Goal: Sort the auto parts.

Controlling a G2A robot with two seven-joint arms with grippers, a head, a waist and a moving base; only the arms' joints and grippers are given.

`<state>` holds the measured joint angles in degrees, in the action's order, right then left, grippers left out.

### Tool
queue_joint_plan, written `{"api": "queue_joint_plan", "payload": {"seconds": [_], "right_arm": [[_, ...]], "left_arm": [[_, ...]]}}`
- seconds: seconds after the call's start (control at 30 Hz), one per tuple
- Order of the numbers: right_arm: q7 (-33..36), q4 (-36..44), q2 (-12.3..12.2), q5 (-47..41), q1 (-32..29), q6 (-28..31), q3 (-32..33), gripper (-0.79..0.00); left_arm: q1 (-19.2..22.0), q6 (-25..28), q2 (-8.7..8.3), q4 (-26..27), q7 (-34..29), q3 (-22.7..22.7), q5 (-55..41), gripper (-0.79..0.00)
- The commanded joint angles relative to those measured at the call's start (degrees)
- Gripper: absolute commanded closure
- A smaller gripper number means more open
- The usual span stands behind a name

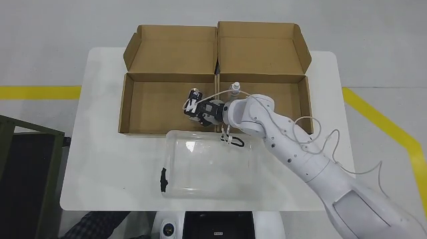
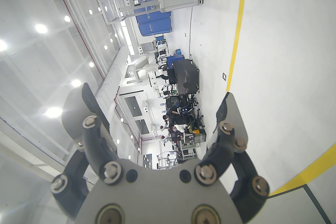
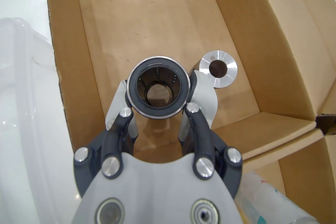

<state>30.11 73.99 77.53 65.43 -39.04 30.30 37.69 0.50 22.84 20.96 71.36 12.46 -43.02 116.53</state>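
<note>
Nearest you in the top view, a clear plastic bin (image 1: pixel 207 165) sits at the lower centre of the white table (image 1: pixel 100 172), with a small black clip (image 1: pixel 162 179) on its left rim. The right arm comes in from the lower right corner of the frame and crosses the bin's upper right corner.

Past the bin's upper edge, the right gripper (image 1: pixel 195 104) hangs over the lower right part of the left cardboard box (image 1: pixel 143 122), about mid-frame. In the right wrist view, that gripper (image 3: pixel 158 86) has its jaws pinched on a black cylindrical bearing (image 3: pixel 158 72), one finger on each side of its shell and its open bore facing the camera. You can see the box floor (image 3: pixel 147 12) through the bore.

Just beside one finger, a silver metal sleeve (image 3: pixel 219 68) stands upright on the box floor near the side wall. You cannot tell whether it touches the finger.

The right cardboard box (image 1: pixel 293 95) adjoins the left one, and both lids lie folded back toward the top of the frame.

The left gripper (image 2: pixel 157 96) points out at the workshop hall with its jaws spread wide and nothing between them.
</note>
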Motion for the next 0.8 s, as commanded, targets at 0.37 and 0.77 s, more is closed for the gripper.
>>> {"api": "queue_joint_plan", "payload": {"seconds": [0.37, 0.77], "right_arm": [[0.21, 6.95, -0.96, 2.31, -2.84, 0.41, 3.59, -0.391], [-3.56, 21.75, -4.12, 5.47, -12.72, 0.85, 12.85, -0.631]], "left_arm": [[0.00, 0.00, 0.00, 0.00, 0.00, 0.00, 0.00, -0.785], [0.00, 0.00, 0.00, 0.00, 0.00, 0.00, 0.00, -0.785]]}}
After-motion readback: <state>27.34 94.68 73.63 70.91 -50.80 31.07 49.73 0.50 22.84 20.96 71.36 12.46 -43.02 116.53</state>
